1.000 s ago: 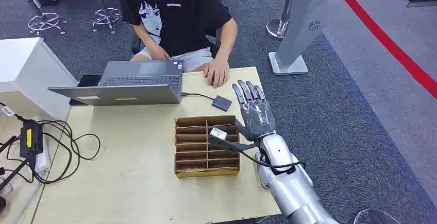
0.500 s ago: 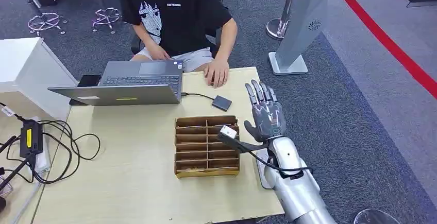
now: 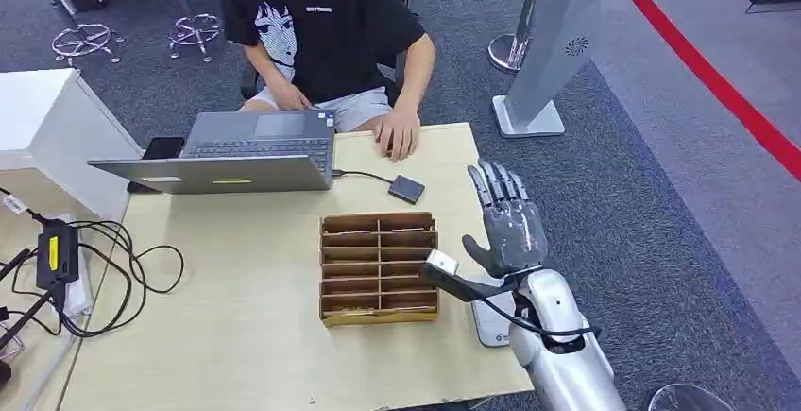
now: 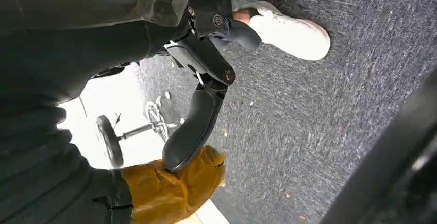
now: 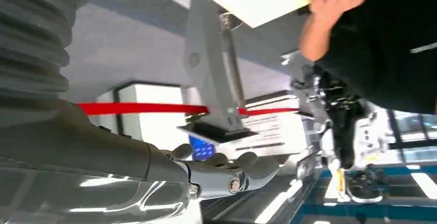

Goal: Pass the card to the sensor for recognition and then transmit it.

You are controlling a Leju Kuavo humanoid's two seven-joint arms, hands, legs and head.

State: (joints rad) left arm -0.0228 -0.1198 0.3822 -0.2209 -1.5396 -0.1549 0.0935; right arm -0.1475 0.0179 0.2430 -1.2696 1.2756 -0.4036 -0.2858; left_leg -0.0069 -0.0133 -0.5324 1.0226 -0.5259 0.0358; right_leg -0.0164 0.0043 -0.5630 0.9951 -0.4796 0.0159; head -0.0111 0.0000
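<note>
My right hand (image 3: 510,227) hovers over the table's right edge, just right of the wooden compartment box (image 3: 378,317), fingers stretched out and holding nothing. In the right wrist view the same hand (image 5: 227,175) shows straight fingers with nothing in them. A white card-like piece (image 3: 491,324) lies flat on the table edge, partly under my right forearm. The small dark sensor pad (image 3: 406,188) sits behind the box, cabled to the laptop (image 3: 236,151). My left hand (image 4: 201,116) hangs over the carpet, its thumb and fingers apart and holding nothing.
A person (image 3: 321,24) sits behind the table with one hand (image 3: 399,134) resting near the sensor. Cables and a power adapter (image 3: 57,252) lie on the table's left side. A grey stand (image 3: 553,42) is on the floor at the back right.
My right hand has moved right and toward the near edge, from over the box's right side to beyond the table edge. Its fingers stay extended.
</note>
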